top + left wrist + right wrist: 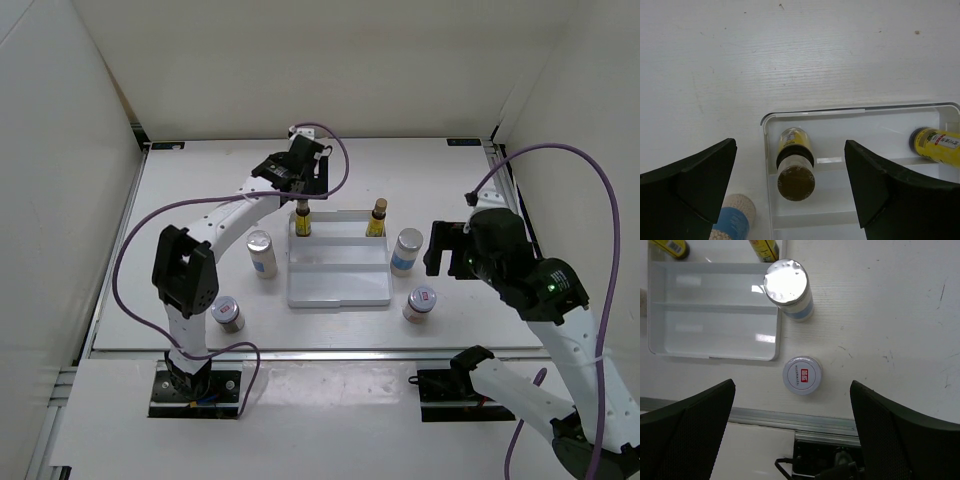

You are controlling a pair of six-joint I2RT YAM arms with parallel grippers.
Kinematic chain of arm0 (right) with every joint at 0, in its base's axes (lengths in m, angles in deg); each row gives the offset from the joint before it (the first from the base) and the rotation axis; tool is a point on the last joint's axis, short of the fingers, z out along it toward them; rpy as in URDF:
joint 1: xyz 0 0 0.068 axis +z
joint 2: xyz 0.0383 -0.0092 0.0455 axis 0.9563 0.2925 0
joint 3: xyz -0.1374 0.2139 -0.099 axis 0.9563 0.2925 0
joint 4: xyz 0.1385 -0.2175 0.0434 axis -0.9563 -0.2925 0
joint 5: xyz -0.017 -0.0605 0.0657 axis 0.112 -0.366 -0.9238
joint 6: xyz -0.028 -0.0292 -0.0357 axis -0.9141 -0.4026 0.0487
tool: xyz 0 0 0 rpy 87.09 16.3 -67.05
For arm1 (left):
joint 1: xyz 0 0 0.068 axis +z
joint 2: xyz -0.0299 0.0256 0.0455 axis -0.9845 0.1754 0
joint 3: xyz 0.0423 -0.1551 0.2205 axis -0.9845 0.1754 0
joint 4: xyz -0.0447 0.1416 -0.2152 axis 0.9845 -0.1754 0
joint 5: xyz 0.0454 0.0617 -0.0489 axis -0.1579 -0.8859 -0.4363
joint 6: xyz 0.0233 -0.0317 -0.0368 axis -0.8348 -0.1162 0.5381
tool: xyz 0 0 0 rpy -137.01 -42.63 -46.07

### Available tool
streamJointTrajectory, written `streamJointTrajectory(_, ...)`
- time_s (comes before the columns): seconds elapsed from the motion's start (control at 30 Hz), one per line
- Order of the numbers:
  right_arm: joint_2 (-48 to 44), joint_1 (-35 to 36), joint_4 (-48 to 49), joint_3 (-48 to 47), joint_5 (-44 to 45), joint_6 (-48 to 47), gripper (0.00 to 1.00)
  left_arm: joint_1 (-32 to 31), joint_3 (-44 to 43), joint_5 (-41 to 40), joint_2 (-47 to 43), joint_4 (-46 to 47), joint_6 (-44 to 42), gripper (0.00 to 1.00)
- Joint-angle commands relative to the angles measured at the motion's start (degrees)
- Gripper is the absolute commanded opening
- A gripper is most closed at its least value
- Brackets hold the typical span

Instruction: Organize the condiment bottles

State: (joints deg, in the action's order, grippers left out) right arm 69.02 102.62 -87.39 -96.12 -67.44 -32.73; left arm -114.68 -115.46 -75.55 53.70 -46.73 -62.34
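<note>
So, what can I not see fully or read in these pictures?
Left wrist view: the left whitish cylinder is partly behind a jaw and cut by the bottom edge.
Left wrist view: the right brown bottle is cut by the right edge.
Right wrist view: the top edge cuts off the left brown bottle.
Top view: print on the right jar is too small to read.

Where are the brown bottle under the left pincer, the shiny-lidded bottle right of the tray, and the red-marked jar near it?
brown bottle point(796, 184): left wrist view, on its tan cap.
shiny-lidded bottle point(785, 282): right wrist view, on its silver lid.
red-marked jar point(802, 375): right wrist view, on its lid.
</note>
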Motion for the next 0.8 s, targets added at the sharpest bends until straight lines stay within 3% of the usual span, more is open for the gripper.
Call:
streamJointTrajectory(0.0,0.8,-0.2,-0.5,0.6,4.2,8.0,0.99,-0.2,-0.7,-3.3,-7.6,0.8,-0.8,1.00)
streamJointTrajectory(0.1,0.2,-0.2,-0.4,2.3,8.1,16.0,0.95,-0.2,-0.7,-6.2,-11.7,0.8,-1.5,1.00)
streamJointTrajectory(0.3,0.4,-0.2,2.7,3.5,5.2,13.6,1.00,-0.2,2.4,-10.3,-24.1,0.8,-3.8,1.00)
streamJointTrajectory(0.6,11.2,-0.2,2.7,2.9,6.9,12.4,1.00,-0.2,25.4,-18.3,-46.0,5.9,-7.3,1.00)
streamJointTrajectory(0.77,18.6,-0.2,6.3,2.9,5.6,11.2,1.00,1.5,38.5,-20.0,-52.2,5.9,-7.3,1.00)
